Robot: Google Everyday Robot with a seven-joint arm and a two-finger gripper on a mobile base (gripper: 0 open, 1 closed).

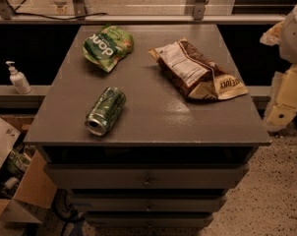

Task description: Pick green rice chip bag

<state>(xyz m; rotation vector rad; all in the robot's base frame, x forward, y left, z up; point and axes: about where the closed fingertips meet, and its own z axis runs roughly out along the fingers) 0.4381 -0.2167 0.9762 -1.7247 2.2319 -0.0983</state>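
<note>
Green rice chip bag: the green rice chip bag (107, 46) lies flat on the far left part of the cabinet top (153, 117), crinkled, with its white lettering upside down from this view and a lighter picture area toward its right end.
Bag's neighbours: nothing touches it; the green can is nearer on the same left side, and the brown-and-cream bag is to its right, well apart.
Gripper: the gripper (285, 100) shows as cream and white parts at the right edge of the scene, beyond the right side of the cabinet and well apart from the green rice chip bag.
Gripper state: cannot tell whether it is spread or pressed together; it touches none of the items.
Green can: the green can (105, 110) lies on its side on the near left of the top, its open end facing near and left.
Brown-and-cream bag: the brown-and-cream snack bag (197, 70) lies crumpled on the right half, slanting from far left to near right.
Cabinet: grey, with drawers (146, 177) stacked below the top.
Left of cabinet: a white pump bottle (17, 77) stands on a ledge; a cardboard box (20, 186) sits lower down, near.
Floor: speckled floor (276, 200) shows at the near right.
</note>
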